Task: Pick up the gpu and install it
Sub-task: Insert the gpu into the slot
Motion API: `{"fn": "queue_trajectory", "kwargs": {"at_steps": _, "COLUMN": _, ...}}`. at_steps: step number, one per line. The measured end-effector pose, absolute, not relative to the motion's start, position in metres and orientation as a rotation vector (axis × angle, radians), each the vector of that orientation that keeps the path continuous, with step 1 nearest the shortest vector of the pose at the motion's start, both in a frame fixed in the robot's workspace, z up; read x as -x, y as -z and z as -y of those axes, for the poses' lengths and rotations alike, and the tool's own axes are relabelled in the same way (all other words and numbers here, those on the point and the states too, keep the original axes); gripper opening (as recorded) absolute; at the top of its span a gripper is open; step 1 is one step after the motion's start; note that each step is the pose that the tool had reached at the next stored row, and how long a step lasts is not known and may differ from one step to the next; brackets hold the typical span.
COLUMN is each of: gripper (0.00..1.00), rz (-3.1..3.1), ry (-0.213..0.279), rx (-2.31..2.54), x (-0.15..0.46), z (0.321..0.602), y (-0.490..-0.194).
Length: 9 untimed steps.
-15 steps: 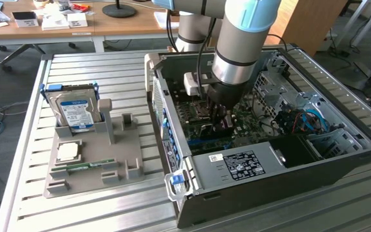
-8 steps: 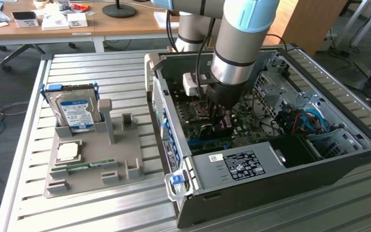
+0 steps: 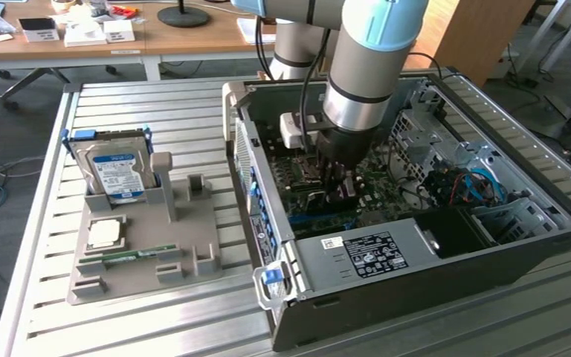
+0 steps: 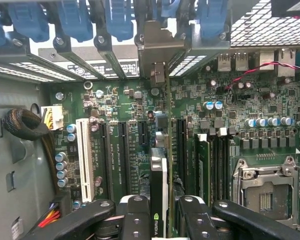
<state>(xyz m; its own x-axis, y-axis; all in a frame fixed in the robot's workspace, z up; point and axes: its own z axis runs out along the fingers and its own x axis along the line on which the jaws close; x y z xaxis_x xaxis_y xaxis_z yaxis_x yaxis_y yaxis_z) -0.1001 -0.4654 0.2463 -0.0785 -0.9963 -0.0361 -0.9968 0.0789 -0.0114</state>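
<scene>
Inside the open computer case (image 3: 415, 290), my gripper (image 3: 337, 186) reaches down over the motherboard (image 3: 385, 193). In the wrist view the gpu (image 4: 159, 190) appears edge-on as a thin green card with a dark logo-marked cover. Its silvery bracket (image 4: 157, 47) reaches the rear slot openings of the case. The black fingers (image 4: 135, 215) press on both sides of the card, so my gripper (image 4: 160, 220) is shut on it. The card stands upright between the black expansion slots (image 4: 122, 155). I cannot tell whether its lower edge sits in a slot.
Blue slot clips (image 4: 75, 20) line the case's rear wall; a white slot (image 4: 82, 157) and the CPU socket (image 4: 265, 187) flank the card. Outside, a grey fixture (image 3: 146, 245) holds a blue-labelled hard drive (image 3: 117, 172), a CPU (image 3: 104, 234) and a RAM stick (image 3: 127, 256). The power supply (image 3: 365, 256) fills the case's near corner.
</scene>
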Motion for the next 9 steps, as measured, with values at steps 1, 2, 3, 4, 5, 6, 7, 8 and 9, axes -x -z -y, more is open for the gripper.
{"fn": "queue_trajectory", "kwargs": {"at_steps": 1, "gripper": 0.27, "rz": -2.282, "ry": -0.025, "rx": 2.109, "x": 0.1001, "z": 0.4654, "y": -0.2461}}
{"fn": "queue_trajectory", "kwargs": {"at_steps": 2, "gripper": 0.27, "rz": -2.281, "ry": -0.026, "rx": 2.108, "x": 0.1001, "z": 0.4654, "y": -0.2459}}
{"fn": "queue_trajectory", "kwargs": {"at_steps": 3, "gripper": 0.27, "rz": -2.281, "ry": -0.026, "rx": 2.108, "x": 0.1001, "z": 0.4654, "y": -0.2456}}
{"fn": "queue_trajectory", "kwargs": {"at_steps": 4, "gripper": 0.27, "rz": -2.281, "ry": -0.026, "rx": 2.108, "x": 0.1, "z": 0.4654, "y": -0.2454}}
{"fn": "queue_trajectory", "kwargs": {"at_steps": 5, "gripper": 0.27, "rz": -2.281, "ry": -0.027, "rx": 2.108, "x": 0.1, "z": 0.4654, "y": -0.2451}}
{"fn": "queue_trajectory", "kwargs": {"at_steps": 6, "gripper": 0.27, "rz": -2.28, "ry": -0.027, "rx": 2.107, "x": 0.1, "z": 0.4654, "y": -0.2448}}
{"fn": "queue_trajectory", "kwargs": {"at_steps": 7, "gripper": 0.27, "rz": -2.279, "ry": -0.028, "rx": 2.107, "x": 0.0999, "z": 0.4653, "y": -0.2441}}
{"fn": "queue_trajectory", "kwargs": {"at_steps": 8, "gripper": 0.27, "rz": -2.279, "ry": -0.029, "rx": 2.106, "x": 0.0999, "z": 0.4653, "y": -0.2434}}
{"fn": "queue_trajectory", "kwargs": {"at_steps": 9, "gripper": 0.27, "rz": -2.279, "ry": -0.029, "rx": 2.106, "x": 0.0999, "z": 0.4653, "y": -0.2432}}
